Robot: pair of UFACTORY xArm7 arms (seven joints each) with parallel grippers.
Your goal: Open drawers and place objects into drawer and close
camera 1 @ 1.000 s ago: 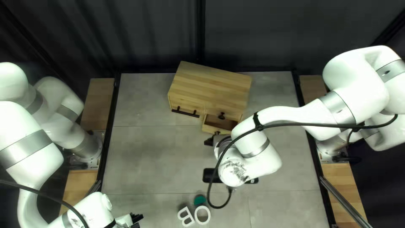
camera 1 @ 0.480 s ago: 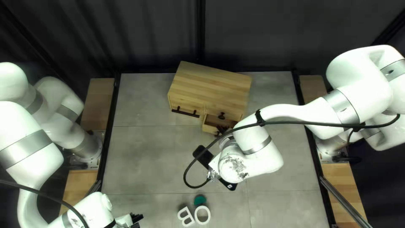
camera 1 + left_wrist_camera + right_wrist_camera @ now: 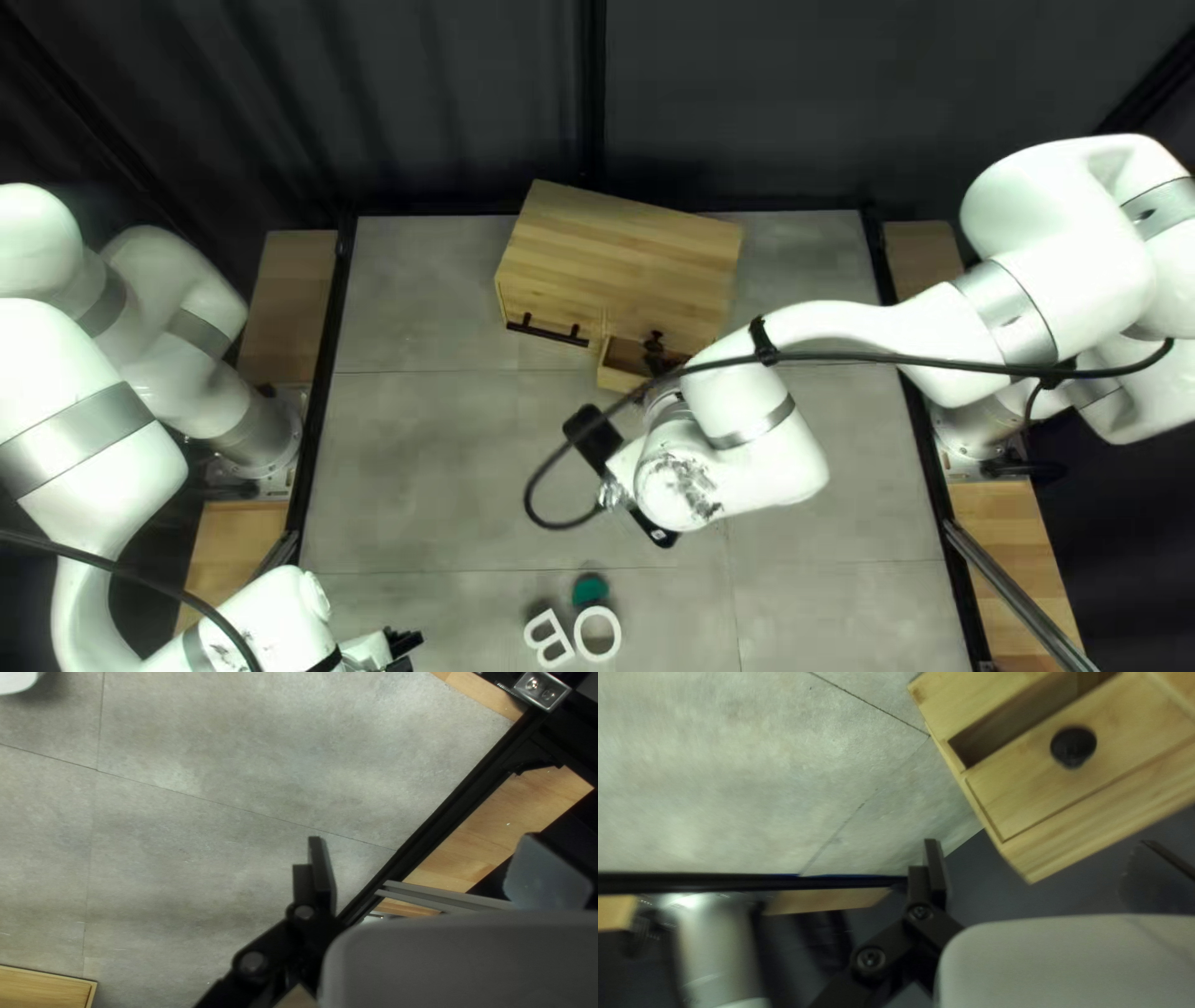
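"Right wrist has turned since the first frame; the right gripper (image 3: 655, 362), then near of the open lower drawer (image 3: 621, 380), now overlaps its mouth in the top left view. Left arm: same pose."

"Noted. State of the right gripper (image 3: 1046, 865)?"

"Fingers spread wide, gripping nothing. From its wrist view, the drawer and the round black knob (image 3: 1074, 747) lie ahead, apart from the fingers. Whether a fingertip sits inside the drawer, I cannot tell."

"And the left gripper (image 3: 408, 648)?"

"At the near left of the table (image 3: 436, 485). Its wrist view gives a wide gap and no grip, with grey tabletop beyond."

"Position of the cabinet?"

"Wooden cabinet (image 3: 623, 255) at the far side, slightly angled. Lower drawer out at its right half; knob above that, on a closed front. Bar handle (image 3: 545, 332) on the left half."

"Objects?"

"Near edge, mid-table: two white letter-shaped pieces, B (image 3: 548, 639) left, O (image 3: 598, 634) right, and a green piece (image 3: 589, 590) just far of the O. All outside the drawer."
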